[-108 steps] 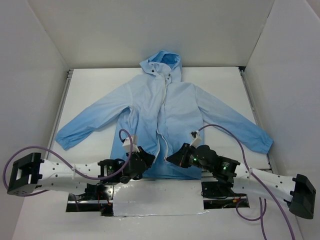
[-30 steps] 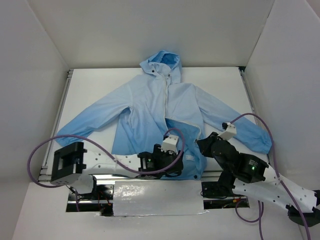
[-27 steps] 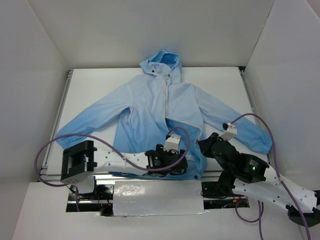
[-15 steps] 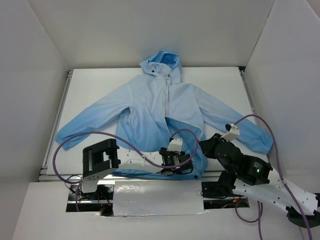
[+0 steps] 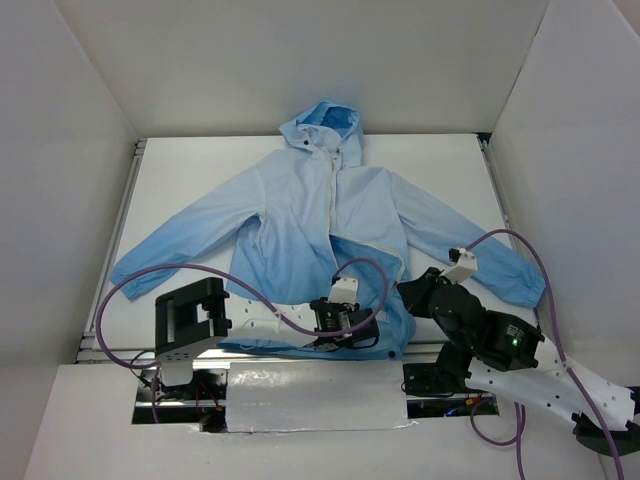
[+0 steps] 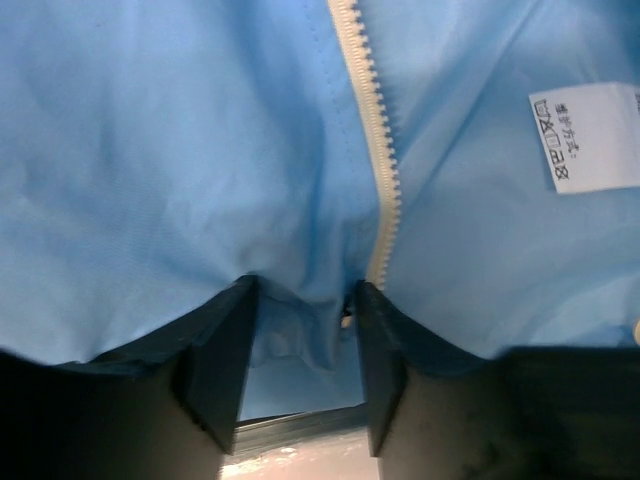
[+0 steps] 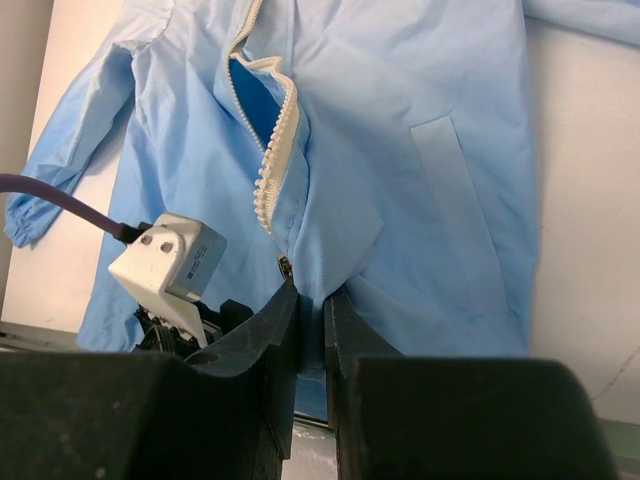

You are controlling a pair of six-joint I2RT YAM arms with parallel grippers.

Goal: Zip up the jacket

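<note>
Both arms had shifted rightward along the jacket hem, left gripper closing and right gripper pinching fabric, zipper unjoined.

From above, the lower hem of the jacket is covered by the left gripper and its arm, so the bottom ends of the white zipper cannot be made out there. The right gripper hides its own fingertips against the fabric from overhead. In the left wrist view, the zipper teeth run out past the top edge, and the care label is cut by the right edge, its print too small to read. In the right wrist view, both sleeves run off the frame, and the fabric between the fingers is visible.
</note>
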